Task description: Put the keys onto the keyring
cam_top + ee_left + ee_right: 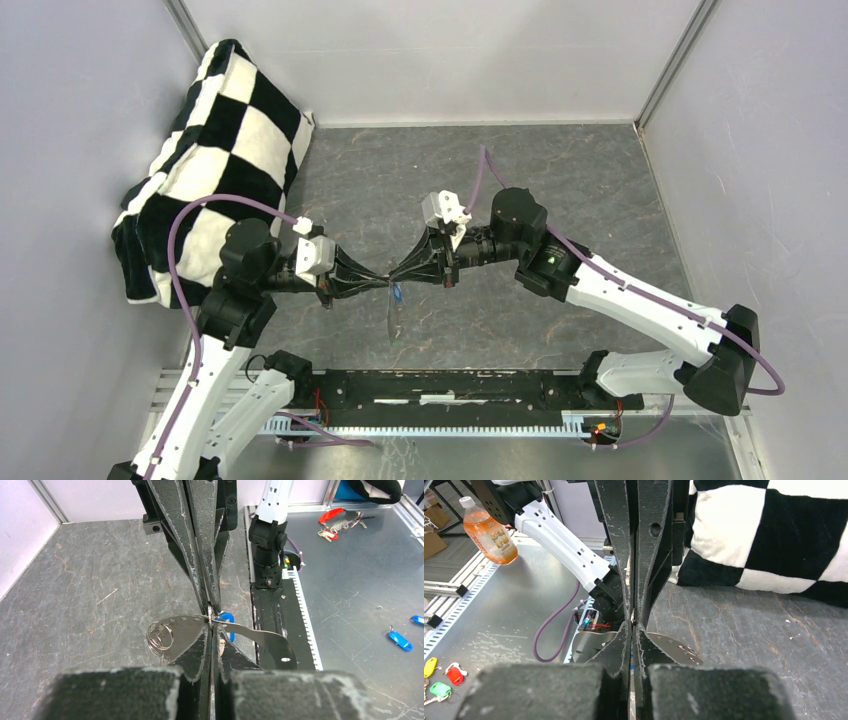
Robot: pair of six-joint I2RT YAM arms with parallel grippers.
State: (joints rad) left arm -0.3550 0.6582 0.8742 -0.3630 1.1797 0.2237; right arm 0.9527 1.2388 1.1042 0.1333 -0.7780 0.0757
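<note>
- Left gripper (382, 284): I read it as clenched, fingers pressed flat together on the keyring (260, 637). It holds the keyring clear of the surface, to the right of the checkered cushion (215, 150) and nearer the arm bases.
- Right gripper (402, 277): also clenched, meeting the left one tip to tip at the same spot on the keyring. I cannot tell whether it pinches the keyring, the key or nothing.
- Keyring: a thin grey metal band with a row of small holes, curving out to both sides of the closed fingertips. Coiled wire rings (160, 637) sit at one end.
- Blue key (226, 617): its plastic head lies just beside the joined tips, against the band. Its blade is hidden.
- Surface: a dark grey, slate-patterned mat (560, 180) with pale veins and scratches runs from the cushion's foot across the whole work area.
- Cushion: black-and-white checks, propped tilted in the far left corner against the wall.
- Room: plain pale walls (430, 50) close in three sides, with aluminium posts (675, 60) in the corners, one rising just beside the cushion.
- Near edge, opposite the cushion: a black rail (450, 385) joins the arm bases, and past it lies a scuffed bare-metal bench (360, 590).
- On that bench, well apart from the cushion: blue tags (400, 640), a red key bunch (335, 517), an orange drink bottle (488, 530) and loose coloured keys (455, 675).
</note>
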